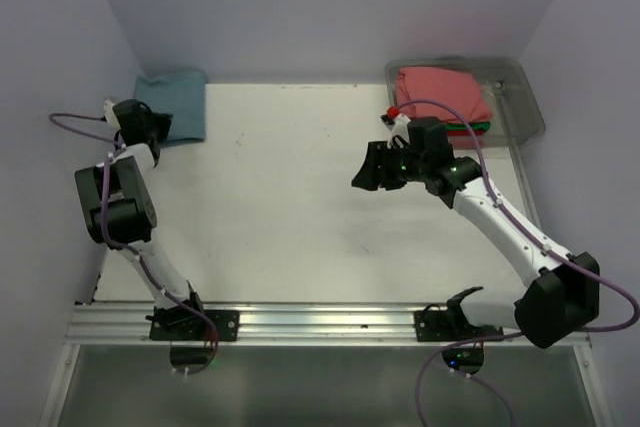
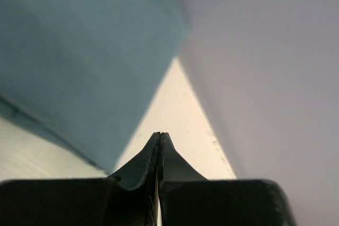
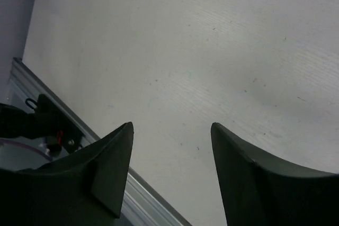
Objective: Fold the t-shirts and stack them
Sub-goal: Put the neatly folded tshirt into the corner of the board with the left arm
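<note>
The left arm (image 1: 125, 207) rises from its base and folds at the elbow, its wrist stretched toward the far left; the left gripper (image 2: 160, 136) points away from the bases, its 2 fingers pressed flat together with nothing between them; the right arm (image 1: 500, 222) leans from its base inward, forearm slanting left; the right gripper (image 3: 172, 128) faces left and downward, its 2 fingers standing apart, holding nothing.

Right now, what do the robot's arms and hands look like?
The left arm and right arm have white links, bulky black joints and purple cables looping alongside. The left hand and right hand each have two black tapered fingers.
</note>
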Action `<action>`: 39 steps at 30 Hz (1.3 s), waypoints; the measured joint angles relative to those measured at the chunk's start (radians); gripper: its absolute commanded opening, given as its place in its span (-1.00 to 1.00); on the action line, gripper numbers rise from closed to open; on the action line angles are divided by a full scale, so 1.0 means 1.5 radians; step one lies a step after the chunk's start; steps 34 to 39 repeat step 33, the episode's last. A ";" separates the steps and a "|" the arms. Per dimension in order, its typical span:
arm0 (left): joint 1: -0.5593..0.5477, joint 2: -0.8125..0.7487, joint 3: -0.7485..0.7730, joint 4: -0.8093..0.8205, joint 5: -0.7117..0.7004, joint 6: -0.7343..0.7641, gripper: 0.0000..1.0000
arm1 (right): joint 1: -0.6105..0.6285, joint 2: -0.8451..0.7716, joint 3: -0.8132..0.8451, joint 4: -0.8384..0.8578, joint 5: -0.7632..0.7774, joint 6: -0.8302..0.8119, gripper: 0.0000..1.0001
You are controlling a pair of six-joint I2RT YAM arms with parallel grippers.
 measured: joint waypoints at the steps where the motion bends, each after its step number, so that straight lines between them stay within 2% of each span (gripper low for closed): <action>1: 0.000 -0.034 0.000 -0.001 0.008 0.008 -0.97 | 0.000 -0.010 -0.003 0.004 0.005 0.001 0.52; 2: 0.000 -0.066 0.000 0.000 0.016 0.016 -0.53 | 0.000 -0.020 -0.004 0.005 0.009 0.001 0.90; 4: 0.000 -0.152 0.000 0.002 0.044 0.039 0.04 | 0.000 -0.037 -0.005 0.009 0.019 -0.001 0.97; 5: 0.000 -0.196 0.001 0.009 0.059 0.042 0.79 | 0.001 -0.048 -0.005 0.011 0.028 -0.002 0.97; 6: -0.001 -0.241 0.001 0.014 0.081 0.050 1.00 | 0.001 -0.060 -0.005 0.011 0.036 -0.003 0.98; 11: -0.016 -0.444 -0.017 0.025 0.210 0.091 1.00 | 0.001 -0.115 -0.005 0.005 0.095 -0.003 0.97; 15: -0.067 -0.542 -0.058 0.004 0.306 0.146 1.00 | 0.001 -0.155 -0.003 -0.021 0.145 -0.003 0.98; 18: -0.128 -0.580 -0.088 -0.056 0.365 0.205 1.00 | 0.001 -0.174 0.003 -0.052 0.173 -0.005 0.98; 25: -0.244 -0.672 -0.159 -0.225 0.418 0.323 1.00 | 0.001 -0.232 0.005 -0.114 0.218 -0.007 0.97; 31: -0.275 -0.719 -0.184 -0.297 0.449 0.387 1.00 | 0.001 -0.256 0.026 -0.149 0.236 -0.007 0.97; 39: -0.281 -0.716 -0.193 -0.306 0.459 0.398 1.00 | 0.001 -0.255 0.032 -0.154 0.237 -0.007 0.97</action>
